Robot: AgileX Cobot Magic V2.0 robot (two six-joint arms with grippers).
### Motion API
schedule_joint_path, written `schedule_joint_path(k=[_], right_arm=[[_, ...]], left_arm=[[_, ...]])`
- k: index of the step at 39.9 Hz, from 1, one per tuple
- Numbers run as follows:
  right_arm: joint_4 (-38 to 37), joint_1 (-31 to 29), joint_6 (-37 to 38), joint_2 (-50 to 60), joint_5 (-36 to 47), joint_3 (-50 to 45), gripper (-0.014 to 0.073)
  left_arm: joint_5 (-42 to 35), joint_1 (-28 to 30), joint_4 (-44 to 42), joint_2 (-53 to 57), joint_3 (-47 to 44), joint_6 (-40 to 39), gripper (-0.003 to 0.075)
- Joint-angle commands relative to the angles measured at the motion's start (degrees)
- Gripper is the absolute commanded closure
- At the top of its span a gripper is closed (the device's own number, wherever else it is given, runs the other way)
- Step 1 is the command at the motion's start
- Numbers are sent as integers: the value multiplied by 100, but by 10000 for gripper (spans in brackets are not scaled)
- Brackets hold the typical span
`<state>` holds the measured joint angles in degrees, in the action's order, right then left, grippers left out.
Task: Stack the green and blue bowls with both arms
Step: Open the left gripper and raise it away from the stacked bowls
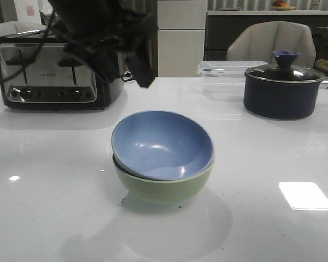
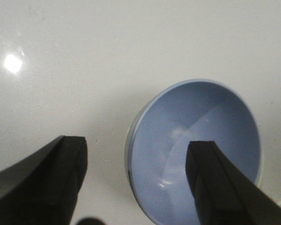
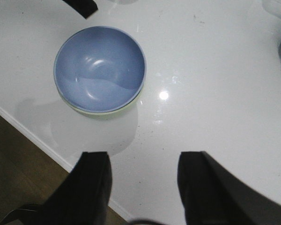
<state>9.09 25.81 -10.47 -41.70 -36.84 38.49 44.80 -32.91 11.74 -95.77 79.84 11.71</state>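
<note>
Look at the middle of your white table (image 1: 54, 207). The blue bowl (image 1: 162, 143) sits inside the green bowl (image 1: 164, 188), and it leans a little, so its rim is higher on one side. Only the green bowl touches the table. From the right wrist camera you see the blue bowl (image 3: 99, 68) from above, with just a thin strip of the green bowl (image 3: 110, 112) peeking out under it.

Your left gripper (image 2: 138, 183) hangs above the bowls — its two dark fingers (image 2: 47, 178) are spread wide and hold nothing. One finger shows over the blue bowl (image 2: 196, 136) and the other over bare table. In the front view the left arm (image 1: 104, 38) is a big dark shape up high, in front of the toaster (image 1: 49, 71).

Your right gripper (image 3: 143, 187) is spread wide too, and it holds nothing. It hangs over the table near the front edge, well apart from the bowls.

Far back on the right stands a dark pot (image 1: 281, 90) with a glass lid and a blue knob. Just beside it sits a clear plastic box (image 1: 224, 76). Both are far from the bowls — nothing touches them.
</note>
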Motion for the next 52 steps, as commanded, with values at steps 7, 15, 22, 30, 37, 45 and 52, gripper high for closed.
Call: schedule_joint_path(k=[7,15,22,30,37,45,52], right_arm=[[26,6,-60,34,414,161,148],[26,6,-60,34,436,161,148],[26,6,-60,34,430,161,148],[26,6,-60,34,396,161,148],[26,6,-60,34,391,161,148],[-6,6,-60,34,313,161,151],[-218,6,-60,34,189,161,305]], left_arm=[[-140,-11,-188,1711,-788,-9,211],[-140,-11,-581,3026,-1900,-56,211],[-140,-11,-1118,4051,-2705,-706,211],[-140,-11,-1452,5038,-3494,-1218,211],[-235,-11,-1452,5669,-3974,-1218,211],[-338,-11,-1452,5802,-4049,-1218,240],[-443,-11,-1452,5802,-4049,-1218,425]])
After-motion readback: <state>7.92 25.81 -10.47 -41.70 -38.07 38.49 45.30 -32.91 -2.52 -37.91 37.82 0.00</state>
